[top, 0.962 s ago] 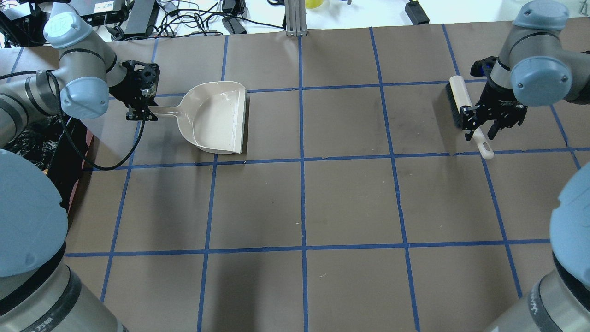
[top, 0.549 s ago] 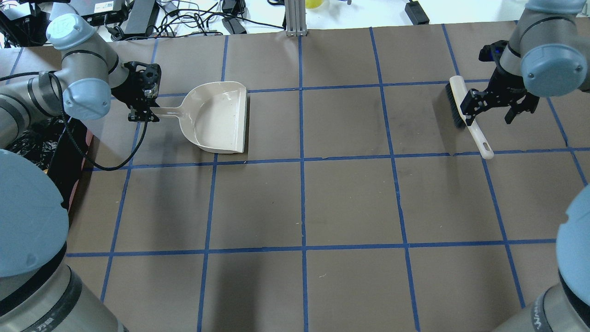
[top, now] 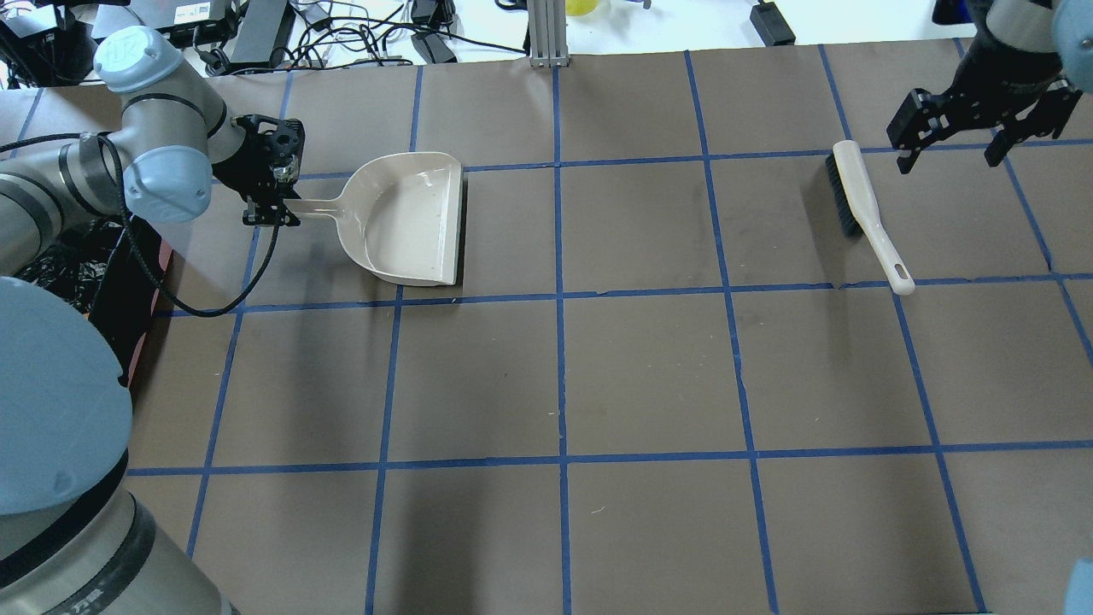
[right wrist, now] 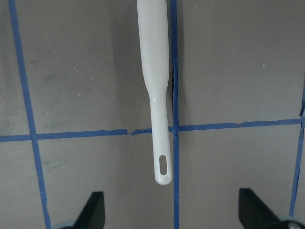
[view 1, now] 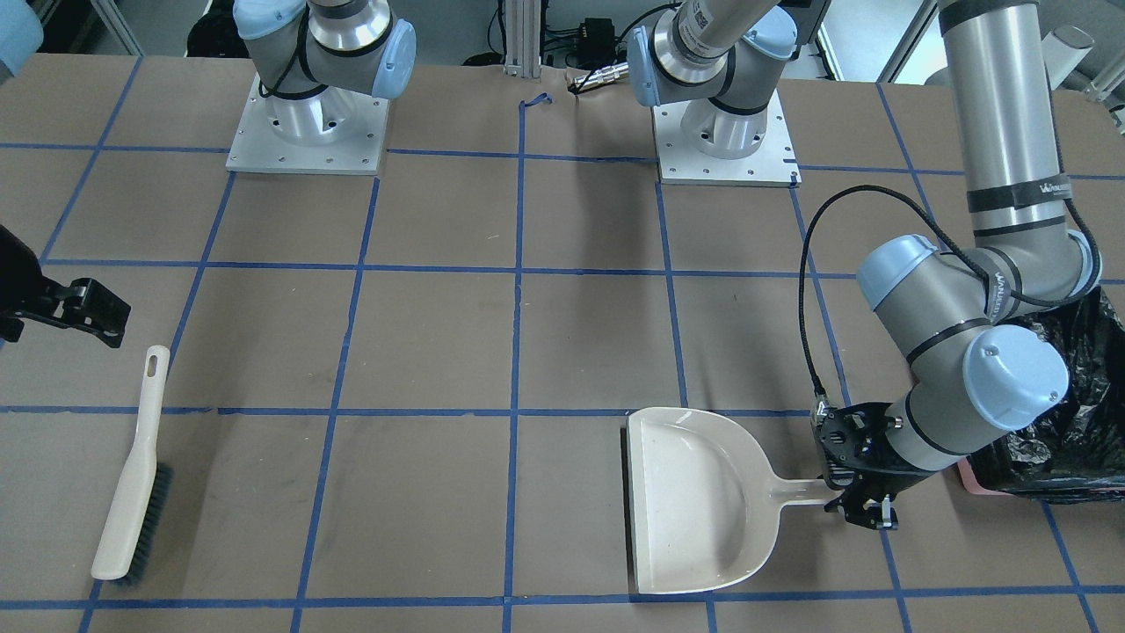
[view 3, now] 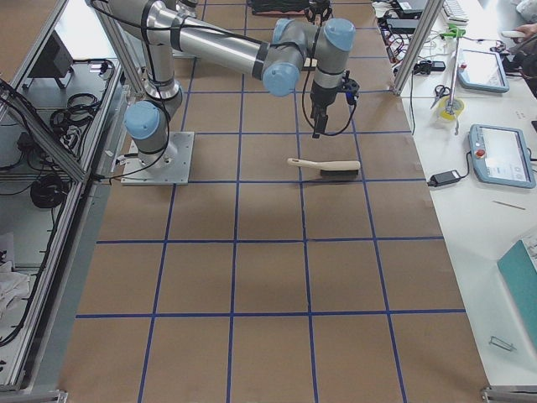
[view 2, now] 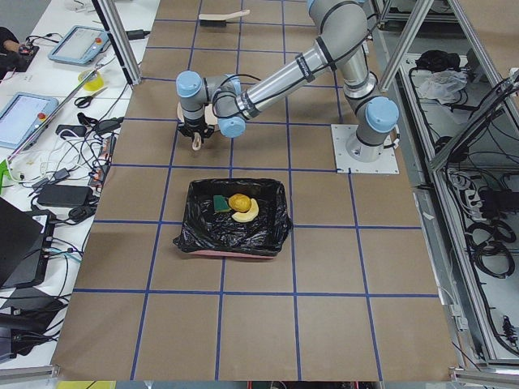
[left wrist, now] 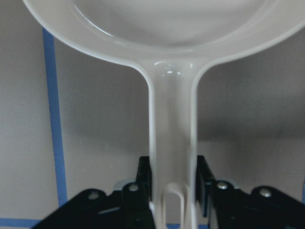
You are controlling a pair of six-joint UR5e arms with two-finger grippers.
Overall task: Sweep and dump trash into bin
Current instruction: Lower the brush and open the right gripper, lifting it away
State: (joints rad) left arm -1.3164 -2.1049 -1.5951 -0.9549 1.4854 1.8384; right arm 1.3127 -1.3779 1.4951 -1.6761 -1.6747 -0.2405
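My left gripper [top: 271,210] is shut on the handle of the empty beige dustpan [top: 410,218], which is held just off the table; the wrist view shows both fingers [left wrist: 144,176] clamping the handle. The bin [view 2: 235,235], lined with a black bag, holds the trash: a round orange-yellow fruit, a curved yellow banana and a small third piece [view 2: 220,203]. My right gripper [top: 949,159] is open and empty, raised above the brush [top: 862,209], which lies on the table.
The bin sits at the table's left edge next to my left arm [top: 77,265] and also shows in the front view [view 1: 1072,440]. Cables and power bricks [top: 341,34] lie beyond the far edge. Blue tape lines [top: 559,299] grid the brown table.
My right gripper has risen from around the brush handle; the brush has stayed put. My left gripper has shifted the dustpan slightly to the right.
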